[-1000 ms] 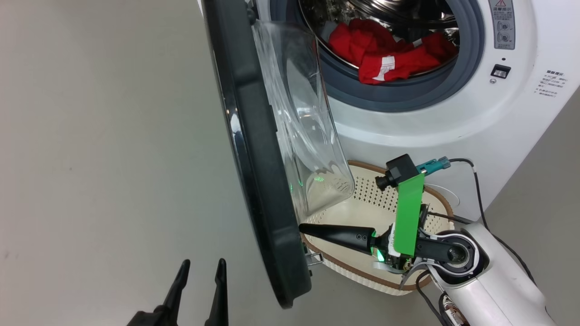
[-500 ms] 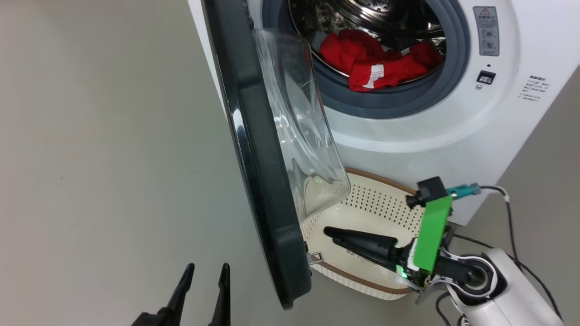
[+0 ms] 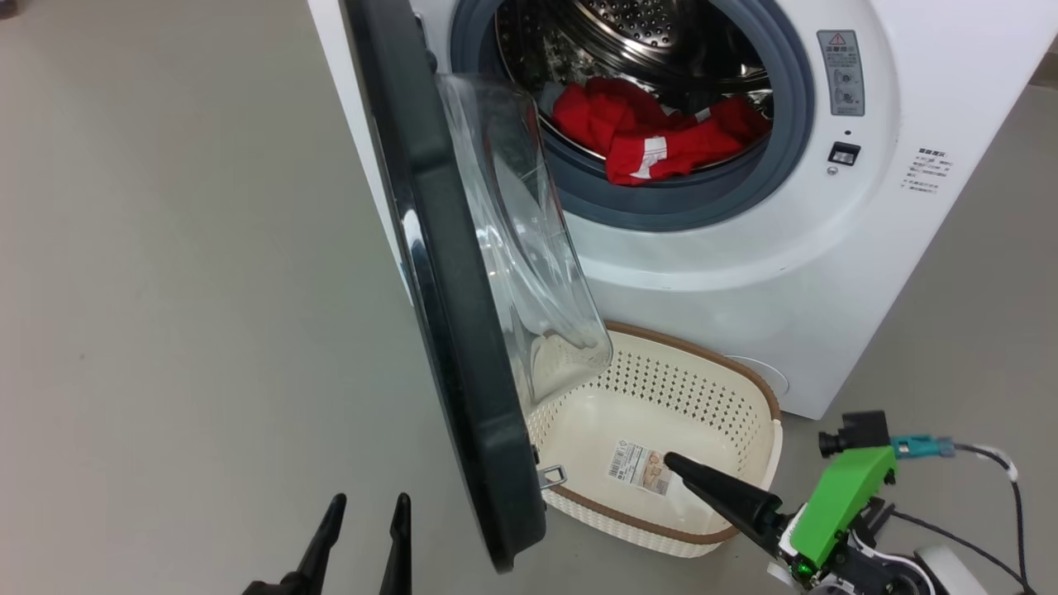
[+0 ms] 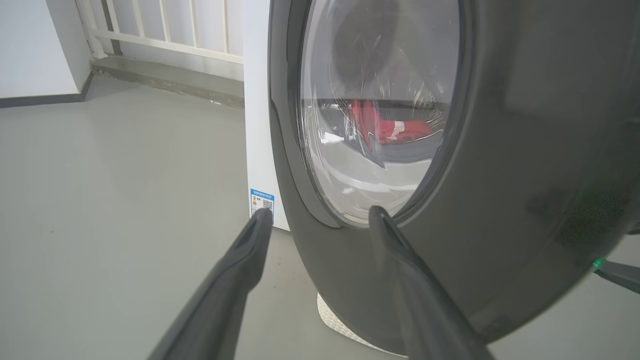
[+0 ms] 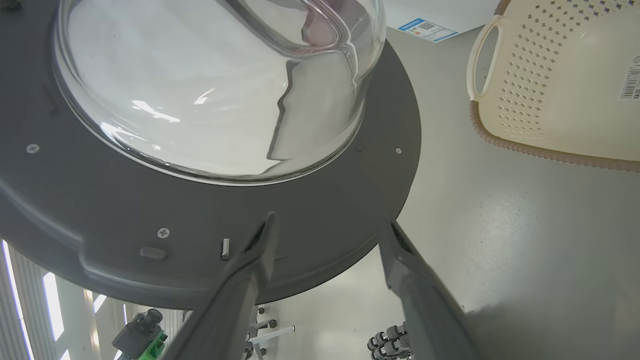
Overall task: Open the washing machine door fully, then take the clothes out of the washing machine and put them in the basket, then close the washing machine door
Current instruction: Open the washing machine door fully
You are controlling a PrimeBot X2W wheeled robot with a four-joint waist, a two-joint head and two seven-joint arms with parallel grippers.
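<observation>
Clothes (image 3: 653,136) of bright red with white panels lie heaped in the perforated steel drum of the white washing machine (image 3: 744,273), behind its grey rubber gasket. The washing machine door (image 3: 446,289) stands swung out, edge-on from the head view, its clear glass bowl bulging toward the drum. The cream perforated basket (image 3: 702,357), brown-rimmed and holding nothing but a sticker (image 3: 640,467), sits on the floor just before the machine.

The left wrist view gives the door's glossy black outer face, the red fabric dim through the glass, and a small blue label (image 4: 262,200) on the machine's side. The right wrist view gives the door's matte inner face with its screws, plus a basket handle (image 5: 482,60).

The left gripper (image 3: 370,499) hovers low outside the door, fingers parted and holding nothing. The right gripper (image 5: 330,220) is likewise spread and bare. A second ago its fingers were pressed together with the tip at the door's inner edge; it has since drawn back to the basket's near right corner, uncovering the sticker. The head camera has shifted too.
</observation>
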